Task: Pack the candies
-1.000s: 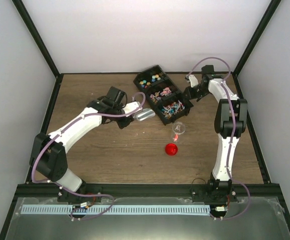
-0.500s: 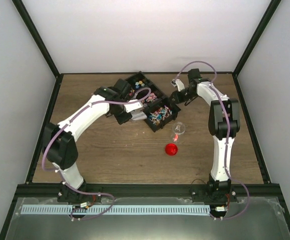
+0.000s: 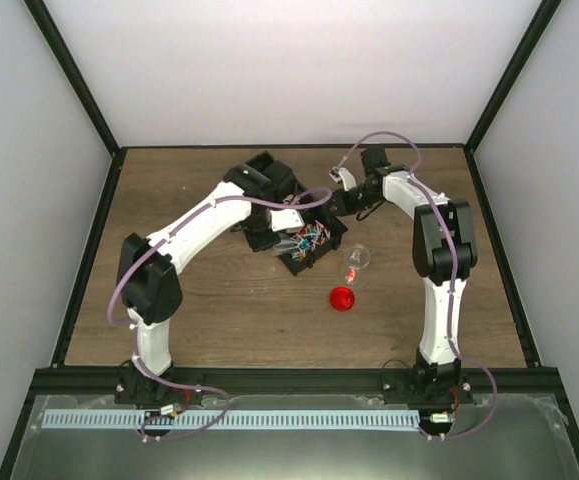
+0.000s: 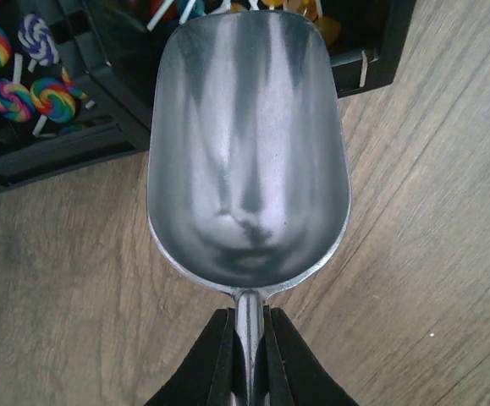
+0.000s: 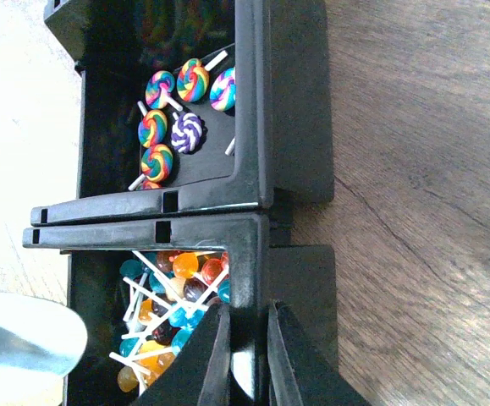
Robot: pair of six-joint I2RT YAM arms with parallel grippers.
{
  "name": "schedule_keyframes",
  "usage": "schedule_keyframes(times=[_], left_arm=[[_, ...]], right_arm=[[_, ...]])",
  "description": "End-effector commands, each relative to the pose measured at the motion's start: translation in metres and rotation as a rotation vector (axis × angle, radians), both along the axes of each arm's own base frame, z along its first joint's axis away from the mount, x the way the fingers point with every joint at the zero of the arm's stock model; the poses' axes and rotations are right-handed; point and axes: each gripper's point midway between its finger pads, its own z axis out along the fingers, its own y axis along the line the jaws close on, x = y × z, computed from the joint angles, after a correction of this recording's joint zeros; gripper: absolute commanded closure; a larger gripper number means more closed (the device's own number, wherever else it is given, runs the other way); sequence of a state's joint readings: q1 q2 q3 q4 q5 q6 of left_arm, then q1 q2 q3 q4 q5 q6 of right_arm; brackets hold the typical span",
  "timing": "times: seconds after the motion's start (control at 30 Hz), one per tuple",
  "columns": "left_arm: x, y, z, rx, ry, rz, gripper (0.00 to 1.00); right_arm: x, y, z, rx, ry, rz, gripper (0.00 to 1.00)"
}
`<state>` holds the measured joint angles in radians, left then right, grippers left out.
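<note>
Candies, small multicoloured ones on white sticks, are seen piled in one compartment of the black tray, near the middle of the table; none are seen in the scoop yet. The next compartment is filled w/ swirl lollipops. The scoop's thin handle is pinched between the pressed-together jaws of the left gripper, bowl facing up and empty, its mouth set at the tray's edge, probably so a load can be dug out. The tray's outer wall is clamped by the right gripper, jaws closed on either side of it, apparently so the tray is steadied or tipped toward the scoop; from above, the tray looks tilted, tho how far can't be told. A small clear jar is left open just beside the tray, w/ its red lid laid apart nearer the arm bases, presumably so filling isn't blocked. No brand, label or legible writing can be made out on any item.
</note>
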<state>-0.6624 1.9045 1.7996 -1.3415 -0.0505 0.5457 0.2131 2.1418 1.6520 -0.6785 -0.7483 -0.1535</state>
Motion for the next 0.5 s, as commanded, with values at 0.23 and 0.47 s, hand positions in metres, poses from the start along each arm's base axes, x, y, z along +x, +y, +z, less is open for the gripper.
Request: schedule_keyframes(times=[0.23,0.47], left_arm=[[0.002,0.009,-0.015,0.236,-0.058,-0.023,0.96],[0.004,-0.007,-0.029,0.277,-0.06,-0.075,0.96]], right_arm=[[-0.007,0.008,0.038,0.075,-0.022,-0.039,0.99],[-0.012,0.008,0.037,0.088,-0.002,-0.051,0.99]])
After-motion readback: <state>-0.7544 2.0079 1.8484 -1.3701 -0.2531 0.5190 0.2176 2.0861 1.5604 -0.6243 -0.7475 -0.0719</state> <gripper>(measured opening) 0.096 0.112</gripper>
